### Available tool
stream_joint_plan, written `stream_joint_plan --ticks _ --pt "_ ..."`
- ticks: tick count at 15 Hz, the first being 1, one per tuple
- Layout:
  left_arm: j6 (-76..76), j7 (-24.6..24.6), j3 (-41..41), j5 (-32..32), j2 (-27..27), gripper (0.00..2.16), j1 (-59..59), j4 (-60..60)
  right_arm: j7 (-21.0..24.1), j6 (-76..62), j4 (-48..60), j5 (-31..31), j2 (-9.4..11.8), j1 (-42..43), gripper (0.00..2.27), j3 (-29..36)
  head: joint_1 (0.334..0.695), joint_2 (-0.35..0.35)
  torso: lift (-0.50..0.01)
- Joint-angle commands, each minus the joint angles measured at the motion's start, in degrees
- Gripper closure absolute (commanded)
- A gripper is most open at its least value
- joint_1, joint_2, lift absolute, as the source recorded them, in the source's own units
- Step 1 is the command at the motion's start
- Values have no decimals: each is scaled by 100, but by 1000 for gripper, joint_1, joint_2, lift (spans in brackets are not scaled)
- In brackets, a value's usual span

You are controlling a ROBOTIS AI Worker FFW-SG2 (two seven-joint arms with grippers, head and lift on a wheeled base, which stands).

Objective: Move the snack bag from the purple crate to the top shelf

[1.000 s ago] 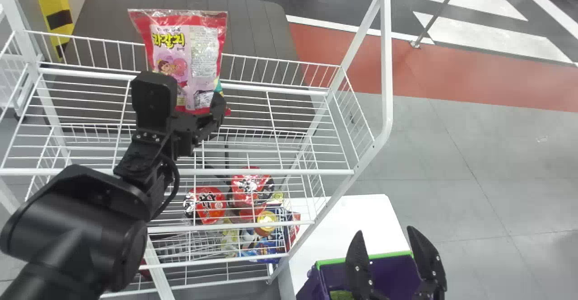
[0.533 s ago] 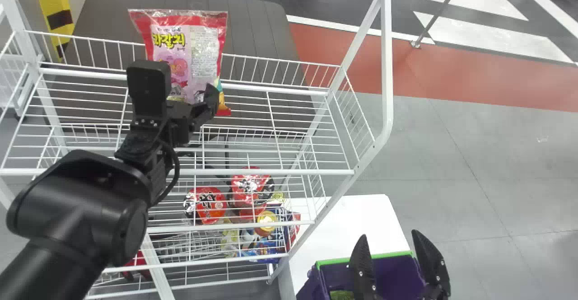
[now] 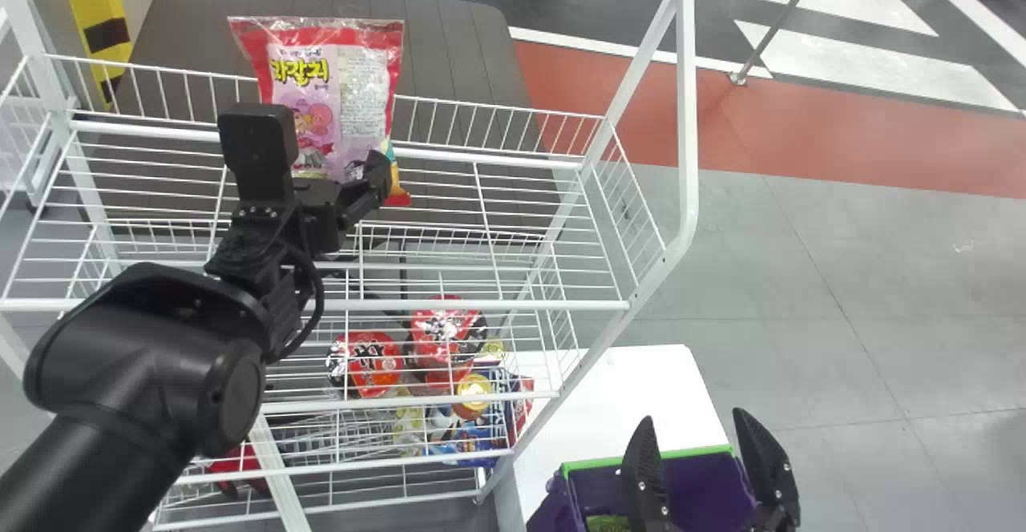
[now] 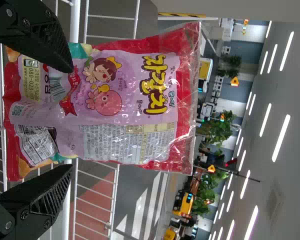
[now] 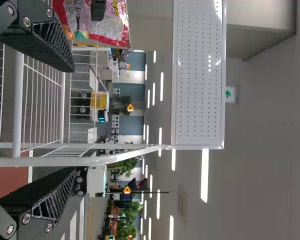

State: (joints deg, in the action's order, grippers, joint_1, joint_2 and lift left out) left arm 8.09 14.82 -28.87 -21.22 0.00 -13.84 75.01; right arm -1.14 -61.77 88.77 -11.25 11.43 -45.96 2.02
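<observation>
The snack bag (image 3: 321,67) stood upright on the rack's top shelf (image 3: 481,305), by its back edge and left of the middle, its printed face toward the robot. The left gripper (image 3: 341,187) was at the bag's lower part, with its fingers wide apart; in the left wrist view one finger overlapped the bag's lower corner, though whether it touched could not be told. The right gripper (image 3: 694,417) sat beyond the shelf's front right corner, across the view of the purple crate (image 3: 697,484), its fingers wide apart with nothing between them. The crate was on the white table (image 3: 625,380). Red packs (image 3: 369,364) lay lower in the rack, toward its right end
</observation>
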Motion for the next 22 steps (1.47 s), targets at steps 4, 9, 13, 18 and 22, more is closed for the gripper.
stream_joint_plan --ticks 4,9,13,18,22 --pt "-339 -67 -75 4 -15 164 -145 -374 0 -102 -141 0 0 114 124 -9 695 -350 -1" --pt "-479 -146 -75 -4 -15 208 -295 -672 0 -208 -247 0 0 176 124 -27 695 -350 -1" --pt "-532 -278 -75 22 -15 788 -321 -708 0 -313 -326 0 0 211 124 -62 695 -350 -1" --pt "-532 -322 -119 75 -15 1096 -268 -690 0 -559 -449 0 0 263 124 -114 695 -350 -1" --pt "-532 -243 -57 224 -15 1325 22 -391 0 -630 -545 9 0 316 124 -141 695 -350 -1"
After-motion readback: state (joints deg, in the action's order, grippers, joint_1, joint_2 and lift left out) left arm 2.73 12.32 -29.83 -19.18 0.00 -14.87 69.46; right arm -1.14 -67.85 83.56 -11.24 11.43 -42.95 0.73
